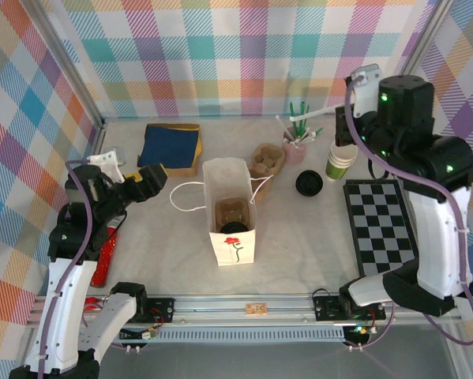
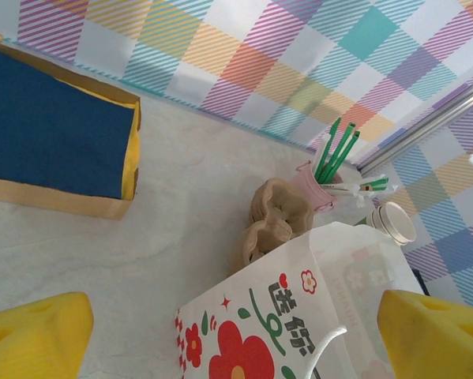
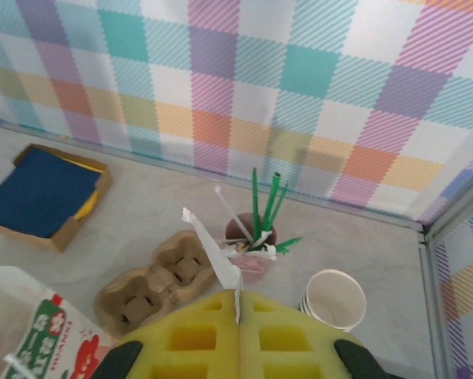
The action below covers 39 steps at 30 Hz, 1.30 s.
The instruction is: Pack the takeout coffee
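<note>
Stack of open cups sits on table (image 1: 299, 253) near right end effector (image 3: 238, 304), which pinches a white stick (image 3: 217, 254). Left end effector (image 1: 157, 175) spread.

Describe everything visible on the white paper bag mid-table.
The paper bag is white, standing upright on the table at its middle, mouth open. Its near face carries a red flower on a green stem; the left wrist view shows more red flowers and green characters on another side. Two white cord handles flop outward, left and right. Inside sits a brown cardboard tray with a dark round thing in it, not identifiable. A cup carrier lies by its far right corner; contact unclear.
</note>
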Each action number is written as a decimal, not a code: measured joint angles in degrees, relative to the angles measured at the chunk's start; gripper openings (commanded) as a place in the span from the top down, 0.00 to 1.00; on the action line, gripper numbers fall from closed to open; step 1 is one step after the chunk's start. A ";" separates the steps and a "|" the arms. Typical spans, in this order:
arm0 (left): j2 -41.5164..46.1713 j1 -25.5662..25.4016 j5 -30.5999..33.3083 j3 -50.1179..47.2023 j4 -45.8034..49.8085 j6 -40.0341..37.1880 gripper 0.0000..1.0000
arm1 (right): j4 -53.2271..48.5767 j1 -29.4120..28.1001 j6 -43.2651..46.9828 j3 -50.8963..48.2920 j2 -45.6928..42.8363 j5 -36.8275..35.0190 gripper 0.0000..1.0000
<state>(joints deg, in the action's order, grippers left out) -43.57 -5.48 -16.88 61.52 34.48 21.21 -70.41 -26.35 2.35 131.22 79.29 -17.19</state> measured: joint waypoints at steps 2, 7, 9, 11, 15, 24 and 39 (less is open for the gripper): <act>0.00 0.00 0.00 0.00 0.13 0.00 0.08 | -0.02 0.00 -0.20 -0.35 -1.79 3.54 1.00; 0.50 0.00 0.02 0.00 0.74 0.00 0.07 | -0.98 -0.15 -1.09 0.02 -3.63 12.85 1.00; 0.70 0.00 0.02 -0.02 1.27 0.00 0.07 | -1.20 -0.26 -1.62 0.15 -3.58 16.00 1.00; 0.85 0.00 0.00 -0.04 1.49 -0.02 0.07 | -1.68 -0.26 -2.10 0.15 -3.37 18.95 1.00; 1.20 0.00 0.02 -0.04 1.64 -0.07 0.07 | -2.40 -0.37 -3.19 0.15 -2.78 23.06 1.00; 1.81 0.00 0.04 -0.04 2.08 -0.28 0.07 | -4.76 -2.99 -4.15 0.15 -0.81 26.34 1.00; 1.42 0.00 0.96 -0.04 3.04 -1.53 0.07 | -11.13 -14.53 -4.50 4.35 7.45 17.88 1.00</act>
<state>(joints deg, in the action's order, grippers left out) -42.15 -5.48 -15.92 61.47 37.52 19.68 -81.54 -40.88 -2.15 135.57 86.74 0.69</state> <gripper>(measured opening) 0.930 0.047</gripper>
